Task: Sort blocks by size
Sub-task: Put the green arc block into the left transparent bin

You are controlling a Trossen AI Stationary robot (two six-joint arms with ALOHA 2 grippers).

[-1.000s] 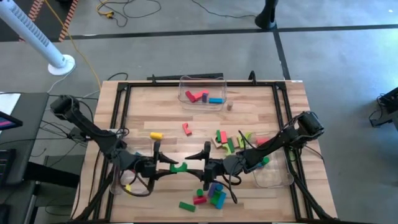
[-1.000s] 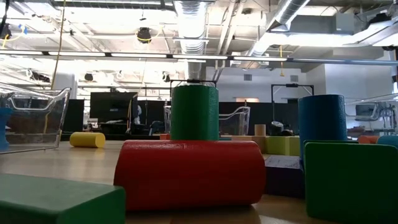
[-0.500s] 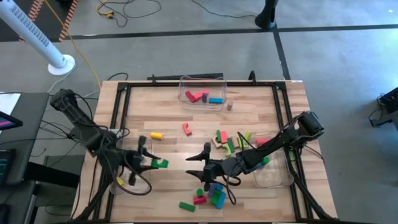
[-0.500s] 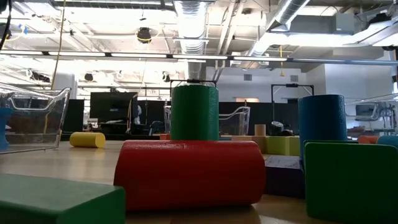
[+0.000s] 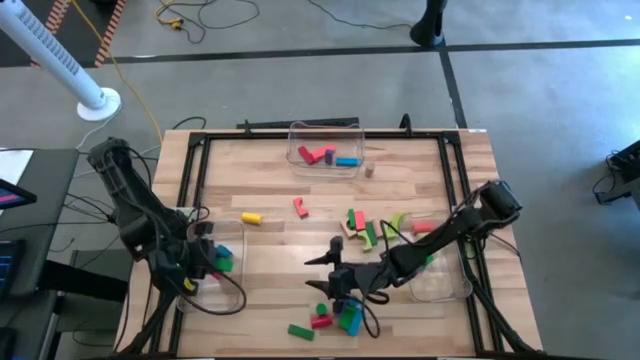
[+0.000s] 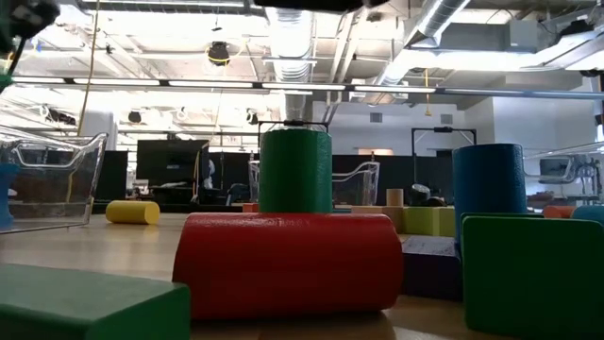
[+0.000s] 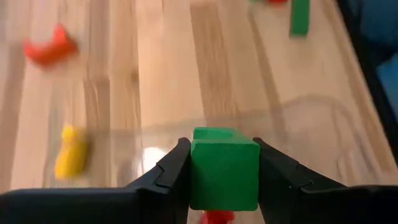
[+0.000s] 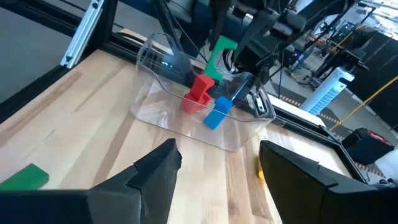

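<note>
No text, label, brand, number or sign can be read anywhere, on table, blocks, bins or arms.

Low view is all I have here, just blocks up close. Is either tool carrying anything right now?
Observer: The left tool is shut on a green block.
Operator: Where is it holding that?
Observer: Above the clear bin at the table's left edge.
Operator: Anything in that bin?
Observer: A red block and a blue block lie inside.
Operator: And the right tool?
Observer: The right tool is open and empty, over the front middle of the table.
</note>
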